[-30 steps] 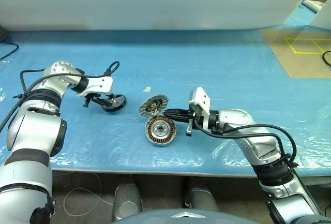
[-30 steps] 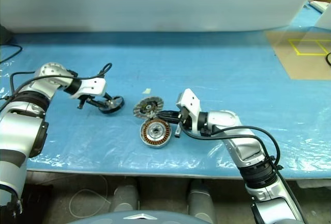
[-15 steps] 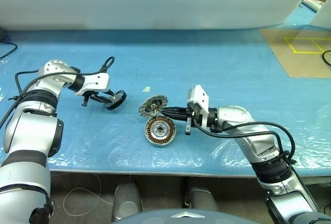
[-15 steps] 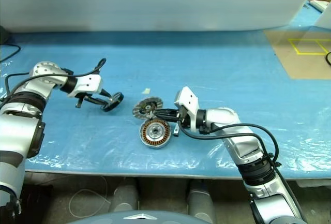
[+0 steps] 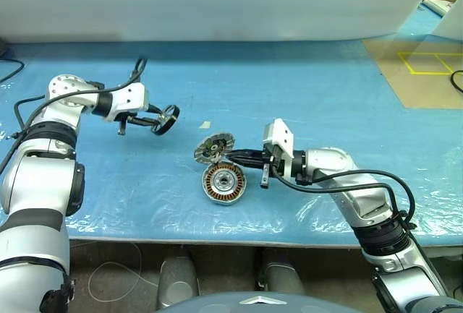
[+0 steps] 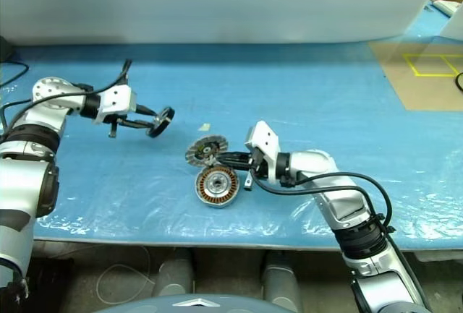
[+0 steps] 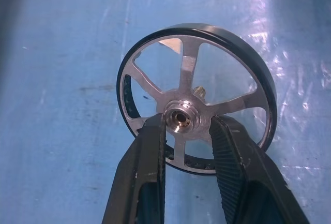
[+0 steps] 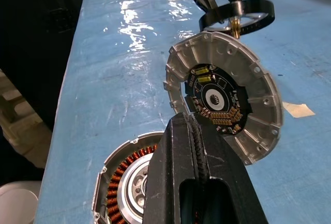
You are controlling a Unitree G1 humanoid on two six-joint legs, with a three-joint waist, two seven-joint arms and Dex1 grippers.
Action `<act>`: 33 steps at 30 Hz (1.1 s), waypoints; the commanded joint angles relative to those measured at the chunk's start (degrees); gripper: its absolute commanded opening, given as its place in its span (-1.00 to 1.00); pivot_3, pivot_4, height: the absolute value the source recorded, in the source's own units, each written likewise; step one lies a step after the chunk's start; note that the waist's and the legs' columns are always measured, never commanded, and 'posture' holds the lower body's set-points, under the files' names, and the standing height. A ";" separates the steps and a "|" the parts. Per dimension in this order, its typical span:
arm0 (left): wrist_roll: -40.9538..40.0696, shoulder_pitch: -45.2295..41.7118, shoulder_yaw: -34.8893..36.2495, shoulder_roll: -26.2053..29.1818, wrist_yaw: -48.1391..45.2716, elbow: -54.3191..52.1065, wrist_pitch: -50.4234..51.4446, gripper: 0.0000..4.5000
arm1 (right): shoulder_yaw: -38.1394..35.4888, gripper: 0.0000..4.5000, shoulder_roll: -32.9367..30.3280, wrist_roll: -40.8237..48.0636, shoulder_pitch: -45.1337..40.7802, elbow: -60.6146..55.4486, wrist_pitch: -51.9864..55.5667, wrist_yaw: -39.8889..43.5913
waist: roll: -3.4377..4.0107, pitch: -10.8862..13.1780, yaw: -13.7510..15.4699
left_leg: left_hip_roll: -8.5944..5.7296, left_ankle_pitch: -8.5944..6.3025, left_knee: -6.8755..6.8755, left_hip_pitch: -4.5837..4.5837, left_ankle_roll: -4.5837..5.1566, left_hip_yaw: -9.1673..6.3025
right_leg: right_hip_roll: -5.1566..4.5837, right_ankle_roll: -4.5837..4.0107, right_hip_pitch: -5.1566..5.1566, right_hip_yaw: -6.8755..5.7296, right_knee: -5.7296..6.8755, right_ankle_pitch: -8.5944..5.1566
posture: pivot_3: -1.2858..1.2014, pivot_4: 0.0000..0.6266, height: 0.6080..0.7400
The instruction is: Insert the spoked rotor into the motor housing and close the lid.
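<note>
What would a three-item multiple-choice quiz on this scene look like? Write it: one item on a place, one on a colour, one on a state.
1. Where is the housing?
A. On the table, nearer the robot than the lid
B. In the left gripper
C. On the brown board

2. What colour are the housing's windings?
A. Green
B. Copper
C. White

3. What state is the rotor in?
A. Lying flat on the table
B. Seated in the housing
C. Held in the left gripper

Key:
1 A: the housing lies flat on the table, just robot-side of the tilted lid.
2 B: the windings form a copper ring.
3 C: the left gripper pinches the rotor at its centre, away from the housing.
</note>
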 commanded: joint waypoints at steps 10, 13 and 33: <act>-11.52 -3.57 8.65 -0.38 -6.57 -4.05 18.05 -0.52 | -1.61 -1.00 -0.99 -0.22 -1.21 1.86 -2.86 0.99 | 0.00 0.01 0.01 | 0.00 0.00 0.00 -0.02 0.00 0.00 | 0.01 0.00 -0.01 -0.01 0.00 0.00 | 0.03 -0.52 1.00; -12.94 -4.02 9.69 -0.44 -6.79 -4.72 21.35 -0.52 | -1.48 -1.00 -1.01 -0.29 -1.15 1.83 -2.97 0.86 | 0.00 0.01 -0.07 | 0.00 -0.01 0.00 -0.02 -0.01 0.00 | 0.01 -0.01 -0.01 0.00 -0.01 0.00 | 0.03 -0.52 1.00; -20.94 -3.29 10.31 -2.15 -11.18 -15.92 34.82 -0.52 | -3.01 -1.00 -5.11 -1.59 1.61 2.73 -5.03 1.73 | 0.00 0.03 0.04 | 0.00 -0.01 0.00 -0.08 -0.02 0.00 | 0.01 -0.01 -0.01 -0.01 -0.04 0.00 | 0.03 -0.52 1.00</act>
